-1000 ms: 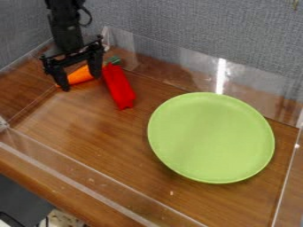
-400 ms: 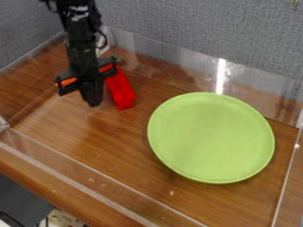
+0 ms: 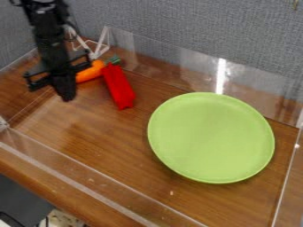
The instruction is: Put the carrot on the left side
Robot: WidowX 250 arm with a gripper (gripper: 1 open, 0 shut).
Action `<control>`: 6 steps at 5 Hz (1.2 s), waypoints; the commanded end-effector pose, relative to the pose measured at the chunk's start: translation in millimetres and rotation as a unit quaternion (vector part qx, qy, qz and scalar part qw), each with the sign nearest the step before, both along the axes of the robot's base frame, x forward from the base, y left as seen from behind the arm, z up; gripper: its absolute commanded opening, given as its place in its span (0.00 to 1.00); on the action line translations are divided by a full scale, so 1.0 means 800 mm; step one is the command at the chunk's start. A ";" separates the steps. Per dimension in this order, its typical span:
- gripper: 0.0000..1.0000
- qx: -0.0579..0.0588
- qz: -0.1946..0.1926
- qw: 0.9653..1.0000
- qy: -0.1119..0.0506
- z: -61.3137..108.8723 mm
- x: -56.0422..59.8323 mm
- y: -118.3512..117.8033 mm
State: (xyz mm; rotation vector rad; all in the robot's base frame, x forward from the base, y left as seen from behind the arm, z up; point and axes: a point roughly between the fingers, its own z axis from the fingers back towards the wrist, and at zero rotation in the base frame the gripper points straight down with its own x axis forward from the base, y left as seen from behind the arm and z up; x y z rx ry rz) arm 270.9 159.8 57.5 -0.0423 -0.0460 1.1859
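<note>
The carrot (image 3: 90, 71), small and orange, lies on the wooden table just left of the red block's far end. My gripper (image 3: 64, 95) hangs from the black arm, points straight down and stands a little left of and in front of the carrot. Its fingers are closed together close to the table, and I see nothing between them. The carrot's left end is partly hidden behind the gripper's body.
A red rectangular block (image 3: 117, 87) lies to the right of the carrot. A large green plate (image 3: 211, 137) fills the right half of the table. Clear plastic walls (image 3: 201, 66) ring the table, and white cables (image 3: 104, 44) hang at the back left.
The gripper stood open around the carrot, then shut. It has since moved left and slightly toward the front. The carrot stays beside the red block.
</note>
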 end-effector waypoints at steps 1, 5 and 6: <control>0.00 0.027 0.003 1.000 -0.015 0.008 0.003 0.033; 0.00 0.057 0.059 0.997 -0.005 -0.023 0.036 0.041; 0.00 0.067 0.056 0.996 -0.005 -0.025 0.034 0.039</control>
